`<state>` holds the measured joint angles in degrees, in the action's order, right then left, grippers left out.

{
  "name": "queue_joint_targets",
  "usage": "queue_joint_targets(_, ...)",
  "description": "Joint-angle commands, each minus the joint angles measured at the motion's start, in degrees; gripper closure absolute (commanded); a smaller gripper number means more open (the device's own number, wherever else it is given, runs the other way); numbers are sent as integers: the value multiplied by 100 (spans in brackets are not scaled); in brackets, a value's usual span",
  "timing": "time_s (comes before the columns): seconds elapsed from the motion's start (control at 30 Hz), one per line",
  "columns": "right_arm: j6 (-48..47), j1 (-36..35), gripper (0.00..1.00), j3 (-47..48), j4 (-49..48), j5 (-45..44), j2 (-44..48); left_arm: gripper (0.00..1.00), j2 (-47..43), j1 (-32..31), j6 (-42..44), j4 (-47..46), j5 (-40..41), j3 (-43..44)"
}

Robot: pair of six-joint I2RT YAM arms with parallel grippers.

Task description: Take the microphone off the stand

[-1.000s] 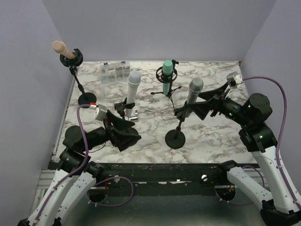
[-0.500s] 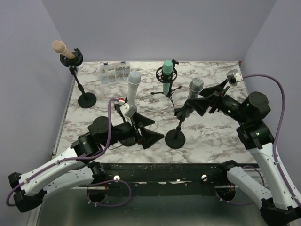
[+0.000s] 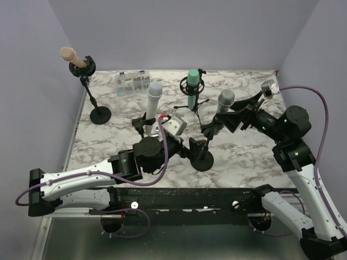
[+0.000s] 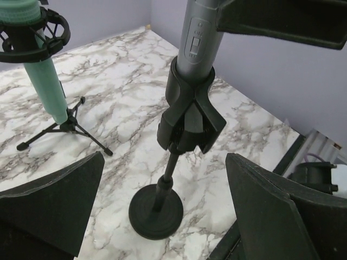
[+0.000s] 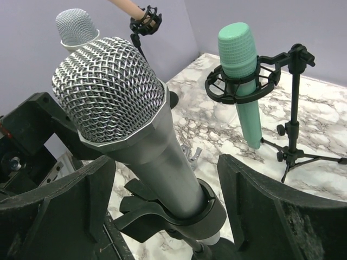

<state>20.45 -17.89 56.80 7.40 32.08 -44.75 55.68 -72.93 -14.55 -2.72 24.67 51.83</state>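
On the marble table (image 3: 244, 157) the black stand (image 3: 201, 160) rises from its round base near the front edge. The grey mic (image 3: 224, 103) sits tilted in the stand's clip (image 4: 190, 116), head up and leaning toward the right arm. The step in hand looks like the approach before the grasp. The right gripper (image 5: 165, 162) has its fingers spread wide on either side of the mic body, just above the clip, touching nothing. The left gripper (image 4: 164, 160) is likewise wide open, with the pole still ahead of its fingertips, below the clip (probably there to brace the stand). Next, I judge, the left should close on the pole to hold the stand down. The right should then pinch the body and draw it out along its own axis, since the clip hugs it snugly. From above, the left fingers are dark against the dark base, so how near they come to the pole is hard to say. The mic's tail end is mostly hidden inside the clip, and the wrist views cut off the finger roots.
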Motion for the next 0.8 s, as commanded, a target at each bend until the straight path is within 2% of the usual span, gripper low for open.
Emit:
queue_joint_targets(0.0,-317,23,18,189,190,-4,-156,1,456,-121,294,-554,702,447)
queue_joint_targets(0.17,-455,22,28,243,203,-92,-317,1,838,-141,139,-504,678,758)
queue_joint_targets(0.67,-455,22,72,161,42,255,-265,1,1638,-139,79,-73,1010,1483)
queue_joint_targets(0.77,-460,24,74,160,46,255,-261,1,1806,-141,92,54,988,1599)
